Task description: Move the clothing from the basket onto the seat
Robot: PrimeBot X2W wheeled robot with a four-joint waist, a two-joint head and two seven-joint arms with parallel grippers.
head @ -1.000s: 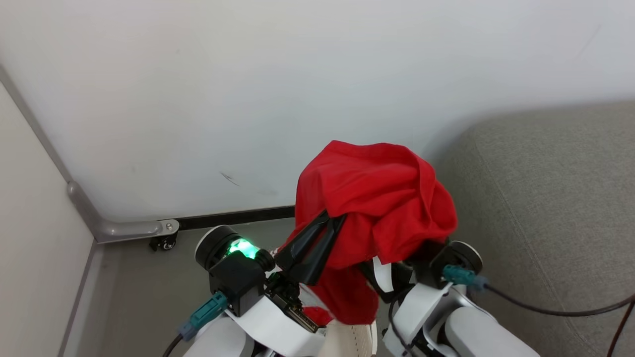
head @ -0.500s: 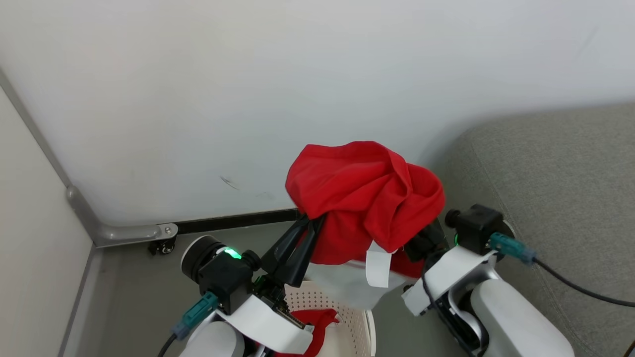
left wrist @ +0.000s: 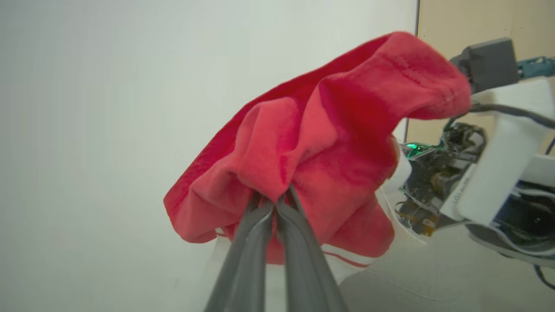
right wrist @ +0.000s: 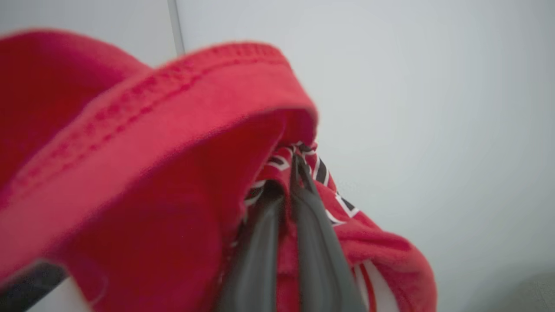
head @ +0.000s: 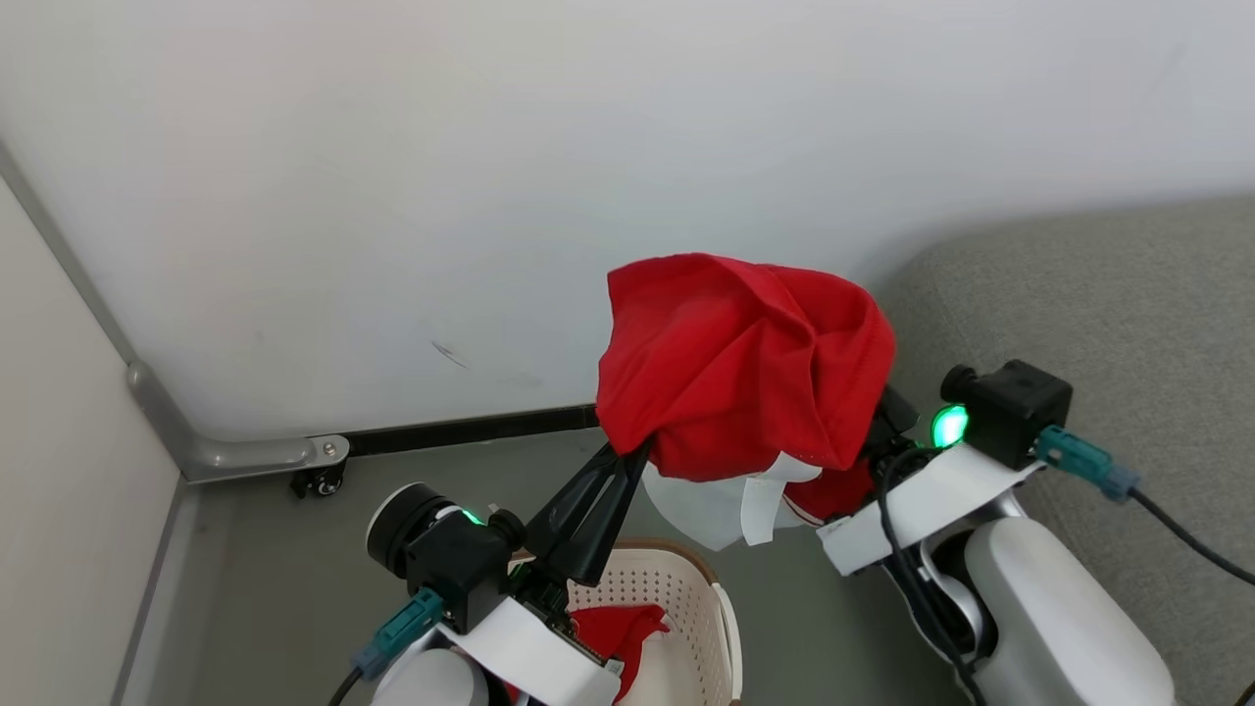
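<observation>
A bright red garment (head: 745, 363) with white trim and a white tag hangs in the air between my two grippers, above and beyond the basket (head: 677, 549). My left gripper (head: 632, 453) is shut on its lower left fold, as the left wrist view confirms for that gripper (left wrist: 274, 203). My right gripper (right wrist: 295, 167) is shut on a fold with black-and-white lettering, its tips buried under the cloth. A second red garment (head: 618, 628) lies in the cream perforated basket. The grey seat (head: 1098, 314) lies to the right, beside my right wrist (head: 980, 431).
A white wall stands close behind the garment. A grey metal rail with a small caster (head: 324, 479) runs along the wall's base at left. Grey floor (head: 814, 608) separates basket and seat. A dark cable (head: 1177, 549) trails from my right wrist over the seat.
My right arm has lifted the garment higher and carried it right, toward the seat. Its white lower part now hangs free above the basket. My right arm has swung out to the right.
</observation>
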